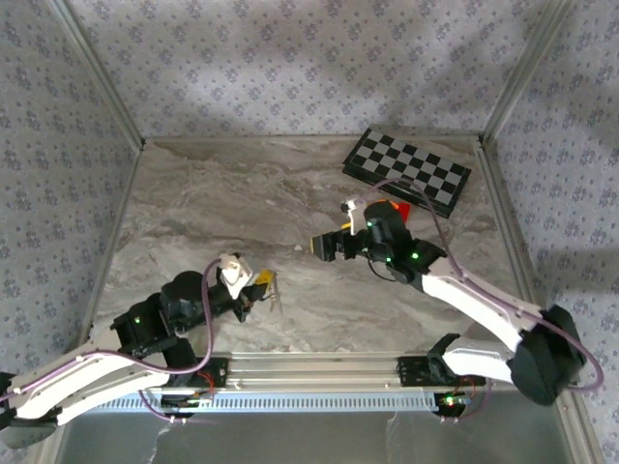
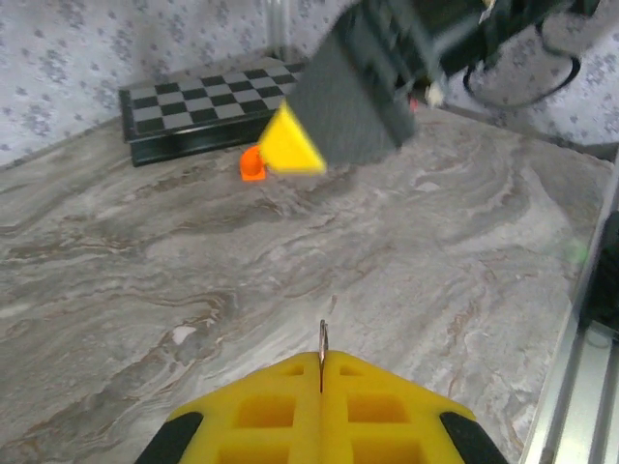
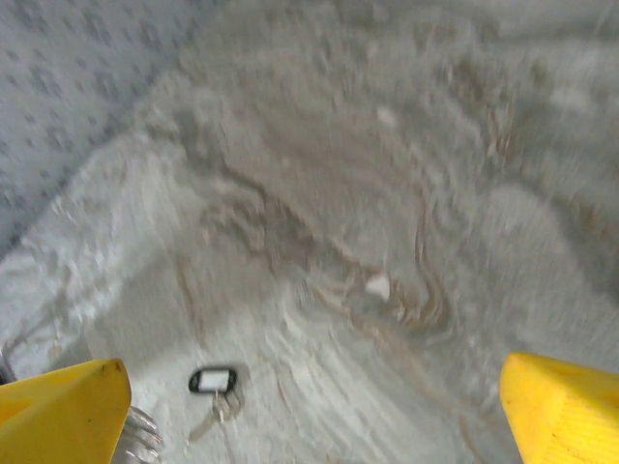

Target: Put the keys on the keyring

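My left gripper (image 2: 322,365) is shut on the keyring (image 2: 323,344), a thin silvery loop seen edge-on, standing up between the yellow fingertips. From above, this gripper (image 1: 259,286) sits low at the front left with the keyring (image 1: 275,291) poking out to its right. In the right wrist view the keys (image 3: 214,387) lie flat on the marble: a dark oval tag with a pale label and a small metal key below it. My right gripper (image 3: 311,411) hangs open above the table, the keys near its left fingertip (image 3: 68,411). From above, it (image 1: 324,246) is at mid-table.
A black-and-white chessboard (image 1: 407,170) lies at the back right, with an orange-red plastic piece (image 2: 251,163) in front of it. A silvery coil (image 3: 141,440) shows at the right wrist view's bottom left. Patterned walls enclose the marble table (image 1: 213,208).
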Tool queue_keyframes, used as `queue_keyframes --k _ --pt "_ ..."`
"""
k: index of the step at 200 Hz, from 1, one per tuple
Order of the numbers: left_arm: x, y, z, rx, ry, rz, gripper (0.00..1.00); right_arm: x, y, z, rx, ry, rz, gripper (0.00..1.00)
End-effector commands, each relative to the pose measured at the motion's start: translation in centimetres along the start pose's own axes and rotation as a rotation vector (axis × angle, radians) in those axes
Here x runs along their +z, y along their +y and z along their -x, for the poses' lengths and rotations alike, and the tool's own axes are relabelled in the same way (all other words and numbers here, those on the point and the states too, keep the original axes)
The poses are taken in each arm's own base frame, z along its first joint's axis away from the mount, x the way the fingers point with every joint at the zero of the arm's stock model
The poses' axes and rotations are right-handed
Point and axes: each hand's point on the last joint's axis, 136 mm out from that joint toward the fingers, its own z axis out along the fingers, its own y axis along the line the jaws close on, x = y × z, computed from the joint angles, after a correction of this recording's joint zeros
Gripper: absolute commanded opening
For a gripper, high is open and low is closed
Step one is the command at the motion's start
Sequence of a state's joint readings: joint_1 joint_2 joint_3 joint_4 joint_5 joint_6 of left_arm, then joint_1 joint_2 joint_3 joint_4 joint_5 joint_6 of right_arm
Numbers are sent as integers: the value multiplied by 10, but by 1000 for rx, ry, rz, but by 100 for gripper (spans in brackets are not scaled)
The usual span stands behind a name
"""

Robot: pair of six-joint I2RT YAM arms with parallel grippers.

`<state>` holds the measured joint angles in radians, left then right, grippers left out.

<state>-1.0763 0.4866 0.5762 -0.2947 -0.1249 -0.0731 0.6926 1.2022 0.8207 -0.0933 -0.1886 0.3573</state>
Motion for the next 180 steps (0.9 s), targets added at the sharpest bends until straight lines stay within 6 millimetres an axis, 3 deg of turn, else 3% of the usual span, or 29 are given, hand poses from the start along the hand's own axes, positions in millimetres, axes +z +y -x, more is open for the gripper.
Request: queue_keyframes --k 1,42,87,131,180 --pt "-7 10 8 -25 -34 56 0 22 0 -41 96 178 1 99" --pt "-18 27 6 -50 -60 148 0 55 21 -81 128 295 11 94" --pt "-25 39 3 -66 -65 212 0 79 49 -117 93 381 22 79" --pt "-35 42 5 -91 -107 214 0 101 69 -131 65 397 40 69" --pt "-40 42 7 -97 -132 210 0 110 73 -140 52 411 39 55"
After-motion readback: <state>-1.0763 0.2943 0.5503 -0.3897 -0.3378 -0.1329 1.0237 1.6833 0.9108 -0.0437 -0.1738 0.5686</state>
